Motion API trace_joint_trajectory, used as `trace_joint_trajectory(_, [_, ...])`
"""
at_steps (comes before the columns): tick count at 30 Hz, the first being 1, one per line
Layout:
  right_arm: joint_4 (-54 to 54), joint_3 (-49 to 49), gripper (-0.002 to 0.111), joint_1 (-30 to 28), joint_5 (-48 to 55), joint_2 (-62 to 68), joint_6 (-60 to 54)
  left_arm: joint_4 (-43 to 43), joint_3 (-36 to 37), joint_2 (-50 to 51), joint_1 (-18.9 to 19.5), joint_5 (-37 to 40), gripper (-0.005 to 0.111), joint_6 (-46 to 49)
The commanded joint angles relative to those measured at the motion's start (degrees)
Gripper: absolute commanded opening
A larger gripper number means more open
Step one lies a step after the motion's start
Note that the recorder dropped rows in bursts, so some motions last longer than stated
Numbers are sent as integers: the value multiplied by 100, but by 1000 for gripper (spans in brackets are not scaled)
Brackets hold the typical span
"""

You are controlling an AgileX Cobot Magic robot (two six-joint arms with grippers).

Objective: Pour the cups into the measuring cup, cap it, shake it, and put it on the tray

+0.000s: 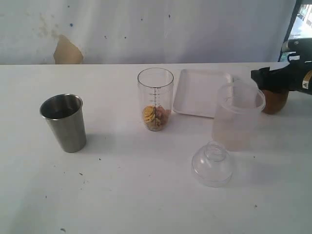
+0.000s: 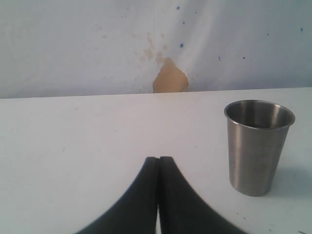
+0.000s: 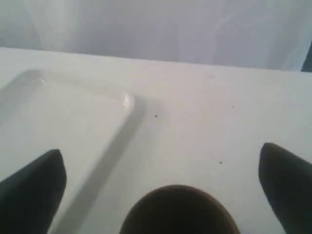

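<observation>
The steel tumbler [image 1: 64,122] stands upright at the left of the table and also shows in the left wrist view as the steel tumbler [image 2: 258,146]. My left gripper [image 2: 158,159] is shut and empty, short of the tumbler and beside it. The measuring cup [image 1: 155,99] stands in the middle with yellow and reddish pieces at its bottom. The wooden cup [image 1: 274,103] sits at the far right under my right gripper [image 1: 271,79]. In the right wrist view the gripper [image 3: 162,153] is open, its fingers wide on either side of the wooden cup [image 3: 178,210], not touching it. The white tray [image 1: 200,92] lies behind.
A frosted plastic container [image 1: 237,117] stands between the measuring cup and the wooden cup. A clear domed cap [image 1: 213,163] lies on the table in front of it. The tray's rim [image 3: 126,100] is well below the right gripper's fingers.
</observation>
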Motion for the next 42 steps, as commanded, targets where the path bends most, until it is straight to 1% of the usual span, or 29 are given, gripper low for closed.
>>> trace_joint_trajectory(1, [-175, 0, 105, -13, 61, -466, 159, -26, 29, -26, -23, -49, 0, 0])
trace_joint_trajectory(4, [-262, 0, 105, -13, 72, -857, 182, -26, 29, -26, -23, -49, 0, 0])
trace_joint_trajectory(7, [-289, 0, 105, -13, 272, -1357, 441, -26, 29, -26, -23, -49, 0, 0])
trace_joint_trajectory(16, [-1430, 0, 105, 1, 353, -2695, 2040, -26, 29, -26, -23, -49, 0, 0])
trace_joint_trajectory(18, [-1752, 0, 101, 10, 363, -2967, 2399, -26, 29, -26, -23, -49, 0, 0])
trace_joint_trajectory(19, [-1877, 0, 98, 10, 376, -3071, 2614, -26, 29, -26, -23, -49, 0, 0])
trace_joint_trajectory(21, [-2352, 0, 85, 27, 402, -3342, 3210, -26, 29, -26, -23, -49, 0, 0])
trace_joint_trajectory(22, [-2642, 0, 76, 27, 402, -3487, 3550, -26, 29, -26, -23, -49, 0, 0])
trace_joint_trajectory(24, [-3242, 0, 55, 27, 378, -3731, 4278, -26, 29, -26, -23, -49, 0, 0])
trace_joint_trajectory(25, [-3750, 0, 39, 27, 327, -3897, 4857, -26, 29, -26, -23, -49, 0, 0])
trace_joint_trajectory(27, [-4631, 0, 17, 27, 275, -4110, 5599, -26, 29, -26, -23, -49, 0, 0])
trace_joint_trajectory(28, [-5121, 0, 4, 27, 263, -4240, 6002, -26, 29, -26, -23, -49, 0, 0])
trace_joint_trajectory(29, [-5137, 0, 1, 27, 263, -4360, 6381, -26, 29, -26, -23, -49, 0, 0])
trace_joint_trajectory(33, [-5137, 258, 0, 27, -1, -4882, 6741, -26, 29, -26, -23, -49, 0, 0])
trace_joint_trajectory(37, [-5137, 575, 0, 27, -215, -5372, 6793, -26, 29, -26, -23, -49, 0, 0])
trace_joint_trajectory(42, [-5137, 1177, 0, 27, -91, -6206, 6793, -26, 29, -26, -23, -49, 0, 0])
